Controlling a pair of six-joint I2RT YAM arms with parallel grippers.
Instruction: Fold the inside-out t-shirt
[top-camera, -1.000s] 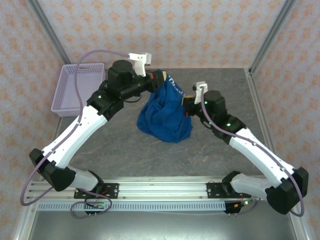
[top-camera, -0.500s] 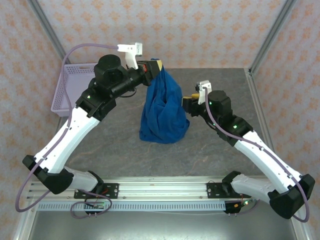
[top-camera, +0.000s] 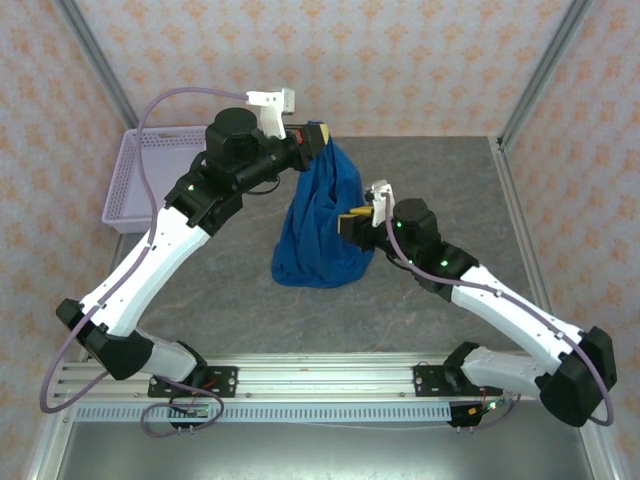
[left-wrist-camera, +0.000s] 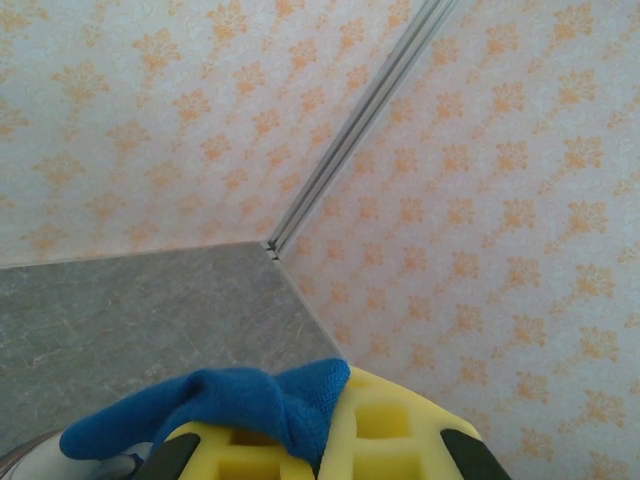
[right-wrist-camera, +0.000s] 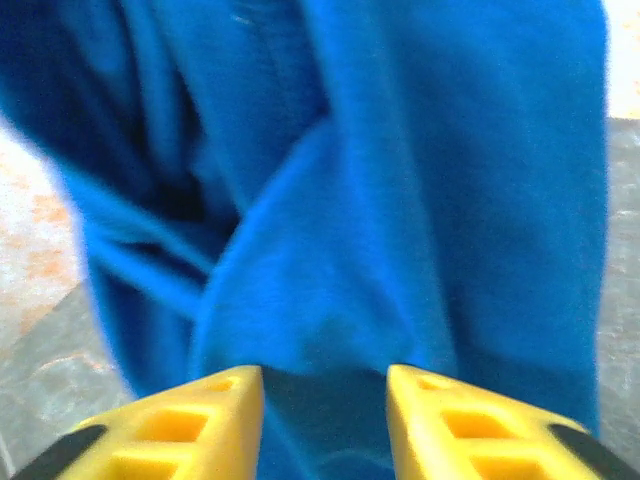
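Note:
The inside-out t-shirt (top-camera: 312, 245) is royal blue and hangs as a bunched drape, its lower end resting on the grey table (top-camera: 440, 170). My left gripper (top-camera: 312, 140) is shut on its top end, held high; in the left wrist view a fold of the t-shirt (left-wrist-camera: 230, 400) is pinched between the yellow pads of the left gripper (left-wrist-camera: 325, 420). My right gripper (top-camera: 352, 222) is at the drape's right side, about mid-height. In the right wrist view the right gripper (right-wrist-camera: 325, 375) has its jaws apart, with the t-shirt (right-wrist-camera: 400, 200) right in front of the tips.
A lavender mesh basket (top-camera: 140, 185) stands at the table's back left, behind the left arm. Patterned walls and metal corner posts (top-camera: 545, 70) close in the table. The arms' base rail (top-camera: 320, 380) runs along the near edge.
My left gripper has lifted the t-shirt, so it hangs taller and narrower. My right gripper has opened and moved left and nearer, up against the drape's side.

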